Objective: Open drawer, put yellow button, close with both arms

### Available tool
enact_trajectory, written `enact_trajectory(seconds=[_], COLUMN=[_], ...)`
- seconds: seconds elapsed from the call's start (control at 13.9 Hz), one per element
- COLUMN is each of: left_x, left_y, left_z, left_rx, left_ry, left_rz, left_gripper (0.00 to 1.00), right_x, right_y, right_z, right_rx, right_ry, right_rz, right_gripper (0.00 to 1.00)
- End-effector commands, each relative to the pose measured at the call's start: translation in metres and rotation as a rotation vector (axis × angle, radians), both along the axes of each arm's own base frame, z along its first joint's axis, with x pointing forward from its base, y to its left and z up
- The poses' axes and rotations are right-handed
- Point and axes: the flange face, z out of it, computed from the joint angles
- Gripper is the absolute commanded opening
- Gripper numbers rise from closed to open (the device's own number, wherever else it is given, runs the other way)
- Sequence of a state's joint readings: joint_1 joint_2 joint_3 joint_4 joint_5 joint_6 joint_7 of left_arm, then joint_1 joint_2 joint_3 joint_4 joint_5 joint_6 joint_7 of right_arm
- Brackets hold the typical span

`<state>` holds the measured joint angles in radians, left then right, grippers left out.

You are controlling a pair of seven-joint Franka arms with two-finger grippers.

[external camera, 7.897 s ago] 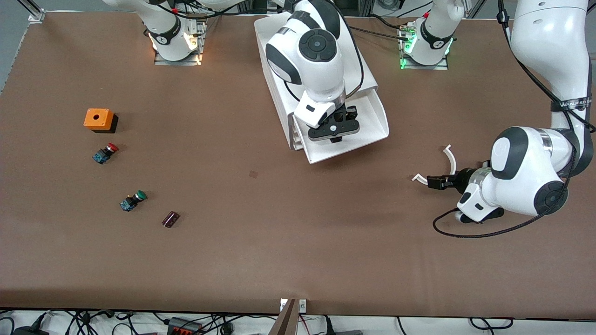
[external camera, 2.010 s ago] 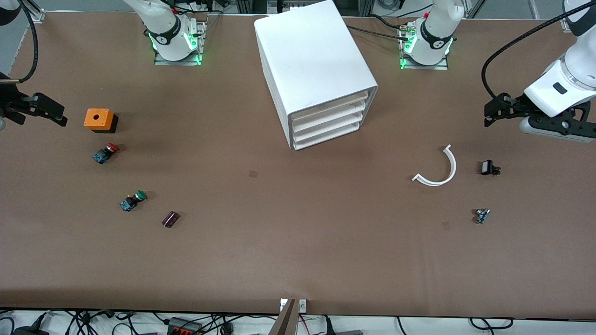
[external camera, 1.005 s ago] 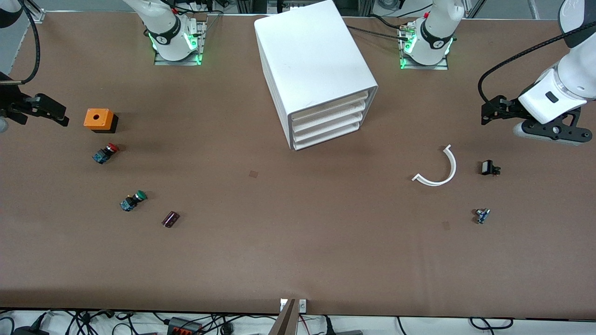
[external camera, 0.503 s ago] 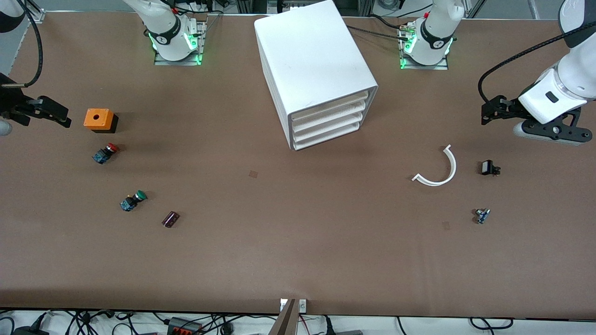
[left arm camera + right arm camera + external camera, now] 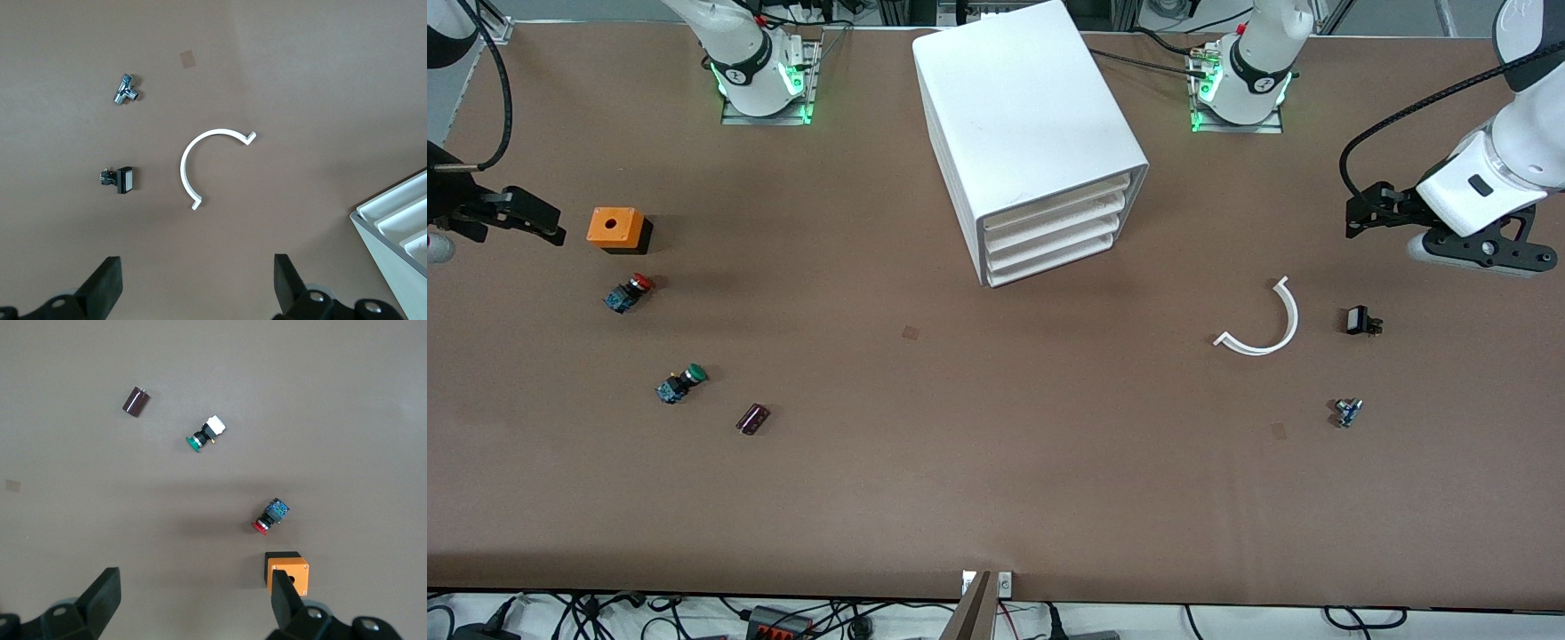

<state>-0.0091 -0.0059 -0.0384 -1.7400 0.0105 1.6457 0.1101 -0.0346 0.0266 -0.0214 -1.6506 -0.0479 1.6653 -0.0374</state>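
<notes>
The white cabinet (image 5: 1023, 116) stands at the table's middle, between the arm bases. Its uppermost drawer (image 5: 1063, 197) is shut, flush with the three below; a corner of the cabinet shows in the left wrist view (image 5: 400, 223). The yellow button is out of view. My left gripper (image 5: 1360, 213) is open and empty in the air over the left arm's end of the table; in its wrist view (image 5: 193, 287) the jaws stand wide apart. My right gripper (image 5: 525, 218) is open and empty over the right arm's end, beside the orange box; in its wrist view (image 5: 192, 600) its jaws are wide apart too.
At the right arm's end lie an orange box (image 5: 615, 228), a red-capped button (image 5: 629, 292), a green-capped button (image 5: 681, 382) and a dark cylinder (image 5: 752, 418). At the left arm's end lie a white curved strip (image 5: 1267, 324), a small black part (image 5: 1360, 320) and a small metal part (image 5: 1347, 412).
About eight seconds ago the uppermost drawer stood open with the right gripper over it. Now it is shut and both arms have withdrawn to the table's ends. They hardly moved in the last second.
</notes>
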Motion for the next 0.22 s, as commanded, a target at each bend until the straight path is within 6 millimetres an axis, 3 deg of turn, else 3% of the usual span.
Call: enact_trajectory(seconds=[0.0, 0.14], left_x=[-0.003, -0.0029], left_y=[0.0014, -0.0003], left_z=[0.0081, 0.0082], left_rx=[-0.012, -0.012], left_ry=[0.001, 0.0], left_rz=[0.0, -0.003], left_gripper=[1.0, 1.0], right_x=[-0.0037, -0.0028], right_y=[0.0012, 0.0012], right_z=[0.0005, -0.0011], right_rx=[-0.002, -0.002], right_ry=[0.007, 0.009], right_rz=[0.017, 0.017], right_gripper=[1.0, 1.0])
